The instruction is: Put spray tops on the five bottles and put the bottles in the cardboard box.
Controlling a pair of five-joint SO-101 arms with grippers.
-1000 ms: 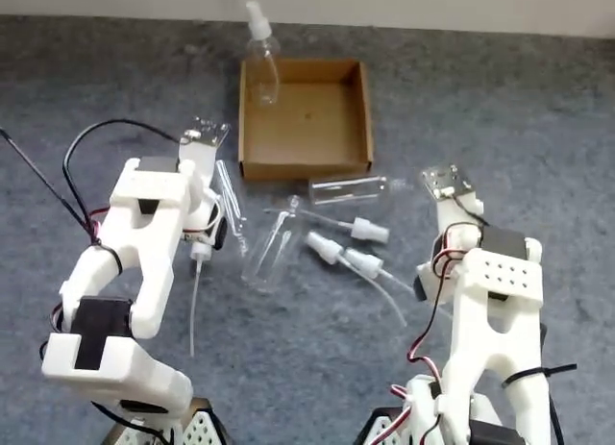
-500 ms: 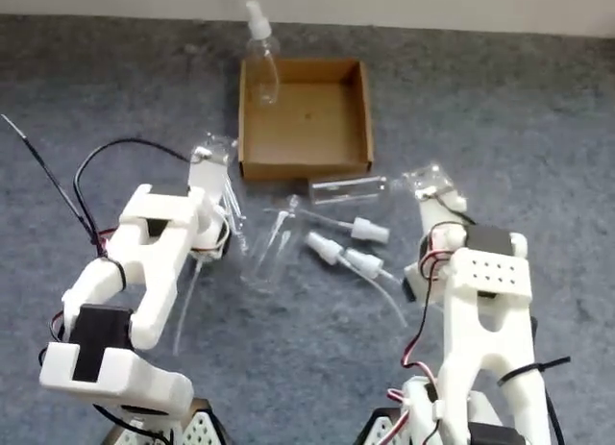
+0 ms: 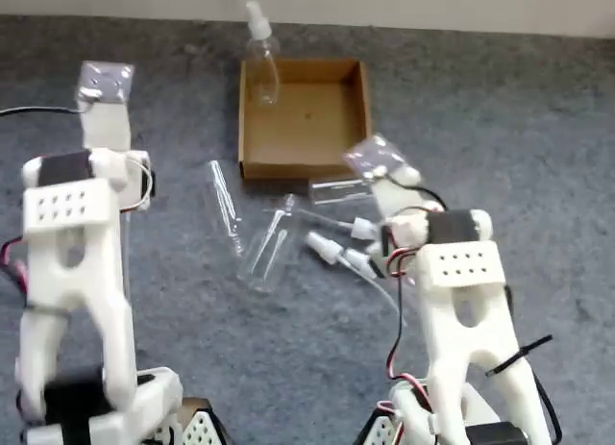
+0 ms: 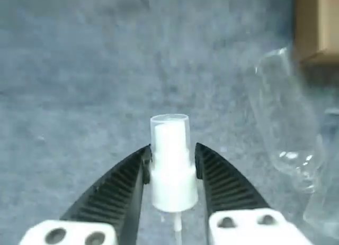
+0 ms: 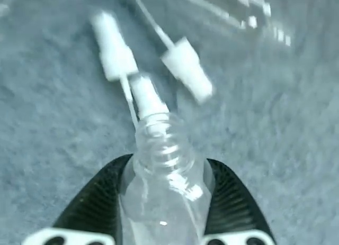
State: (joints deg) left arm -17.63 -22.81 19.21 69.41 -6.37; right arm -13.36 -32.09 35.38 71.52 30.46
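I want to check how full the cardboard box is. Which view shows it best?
The high view: the whole cardboard box lies open to it, floor and all four walls. The left wrist view catches just one corner. The right wrist view faces loose spray tops instead.

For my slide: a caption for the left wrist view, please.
Left gripper grips a white spray top over grey carpet.
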